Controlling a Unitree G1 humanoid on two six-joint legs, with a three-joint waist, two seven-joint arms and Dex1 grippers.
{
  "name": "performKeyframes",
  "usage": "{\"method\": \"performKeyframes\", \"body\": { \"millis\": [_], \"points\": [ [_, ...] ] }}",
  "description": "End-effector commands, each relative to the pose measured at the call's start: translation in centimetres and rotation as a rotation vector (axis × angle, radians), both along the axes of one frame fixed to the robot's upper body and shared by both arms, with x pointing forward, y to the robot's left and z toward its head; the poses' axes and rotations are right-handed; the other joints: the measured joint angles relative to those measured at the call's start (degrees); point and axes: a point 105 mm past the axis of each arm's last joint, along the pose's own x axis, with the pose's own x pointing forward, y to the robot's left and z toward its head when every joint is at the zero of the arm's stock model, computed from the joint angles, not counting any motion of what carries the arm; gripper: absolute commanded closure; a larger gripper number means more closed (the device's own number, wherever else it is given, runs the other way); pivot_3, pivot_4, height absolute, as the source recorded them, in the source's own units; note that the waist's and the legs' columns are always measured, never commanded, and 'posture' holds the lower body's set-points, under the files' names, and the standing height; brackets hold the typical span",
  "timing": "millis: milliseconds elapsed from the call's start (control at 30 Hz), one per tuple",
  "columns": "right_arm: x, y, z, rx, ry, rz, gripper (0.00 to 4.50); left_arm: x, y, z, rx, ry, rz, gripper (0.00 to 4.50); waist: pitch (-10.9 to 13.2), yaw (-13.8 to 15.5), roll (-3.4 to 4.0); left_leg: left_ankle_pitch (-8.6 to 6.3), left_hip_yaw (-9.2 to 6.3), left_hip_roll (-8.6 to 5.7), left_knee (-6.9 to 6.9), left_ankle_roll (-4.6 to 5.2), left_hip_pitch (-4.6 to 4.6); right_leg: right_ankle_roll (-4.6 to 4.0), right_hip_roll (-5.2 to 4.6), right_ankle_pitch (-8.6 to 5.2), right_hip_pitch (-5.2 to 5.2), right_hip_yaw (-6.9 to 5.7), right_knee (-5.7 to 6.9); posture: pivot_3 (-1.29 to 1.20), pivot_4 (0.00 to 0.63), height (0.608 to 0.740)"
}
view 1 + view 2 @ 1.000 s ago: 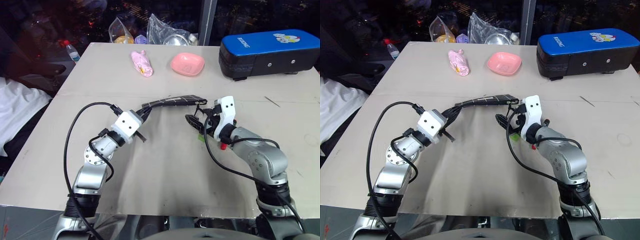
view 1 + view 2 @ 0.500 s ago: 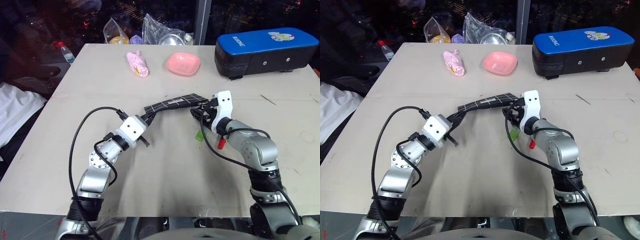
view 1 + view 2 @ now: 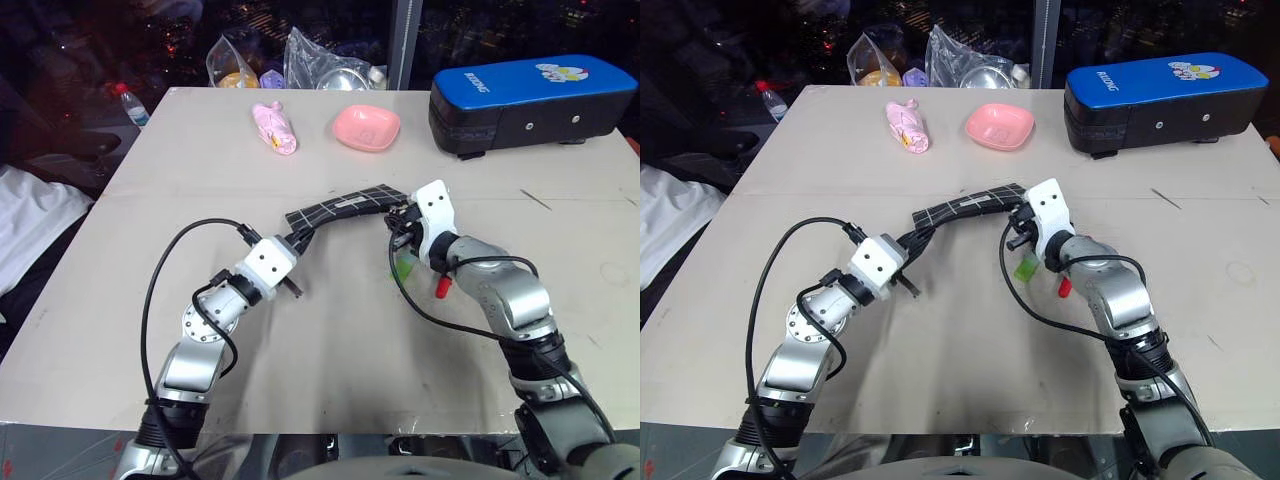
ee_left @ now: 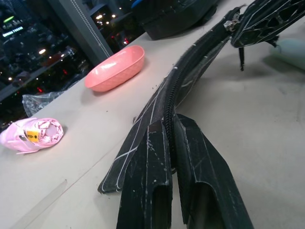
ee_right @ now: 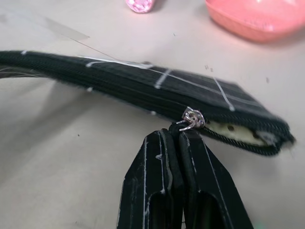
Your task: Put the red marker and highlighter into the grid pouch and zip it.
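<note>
grid pouch (image 3: pixel 345 207) looks floppy, sagging mid-frame; left end effector (image 4: pixel 171 143) clamped on its edge, right end effector (image 5: pixel 183 138) pinched tight on the zipper pull (image 5: pixel 192 119), best handle

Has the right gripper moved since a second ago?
Yes. The right gripper has closed in on the grid pouch and shut at its zipper pull.

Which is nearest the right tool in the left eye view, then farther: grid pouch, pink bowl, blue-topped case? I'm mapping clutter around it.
From the right tool:
1. Grid pouch, at its fingertips, stretching toward the left tool.
2. Pink bowl, farther back on the table, slightly left.
3. Blue-topped case, at the back right corner, farthest.
</note>
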Motion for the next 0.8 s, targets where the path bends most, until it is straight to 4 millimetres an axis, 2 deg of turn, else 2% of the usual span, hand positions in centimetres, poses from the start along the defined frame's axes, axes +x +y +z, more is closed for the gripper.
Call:
{"method": "performKeyframes", "body": {
  "millis": [33, 267, 567, 800],
  "points": [
    [-0.3, 1.6, 1.4, -0.029, -0.088, 0.084, 4.48, -0.3, -1.0, 1.7, -0.006, -0.067, -0.031, 4.5, 0.0, 0.01, 0.0, 0.0, 0.0, 0.0, 0.0, 0.0, 0.0, 0.0, 0.0, 0.0, 0.0, 0.0, 0.0, 0.0, 0.15, 0.74],
    [-0.1, 2.4, 1.5, -0.078, -0.139, 0.13, 4.48, -0.5, -1.2, 1.5, 0.005, -0.063, -0.039, 4.5, 0.0, 0.01, 0.0, 0.0, 0.01, 0.01, 0.0, 0.0, 0.0, 0.0, 0.0, 0.0, 0.0, 0.0, -0.01, 0.0, 0.15, 0.74],
    [1.1, -0.7, 1.3, -0.143, -0.176, 0.091, 4.48, -1.2, 0.1, 1.1, 0.077, -0.045, -0.051, 4.5, 0.01, 0.0, 0.01, 0.0, 0.03, 0.03, 0.0, 0.0, -0.01, 0.0, -0.01, 0.0, 0.0, 0.0, -0.03, 0.0, 0.15, 0.74],
    [0.5, -0.6, 1.3, -0.242, -0.263, 0.209, 4.48, -1.7, -0.1, 0.5, 0.102, -0.025, -0.084, 4.5, 0.01, 0.02, 0.01, 0.0, 0.05, 0.07, -0.01, 0.0, 0.0, 0.0, 0.0, 0.0, -0.01, 0.0, -0.04, 0.0, 0.15, 0.74]
  ]
}}
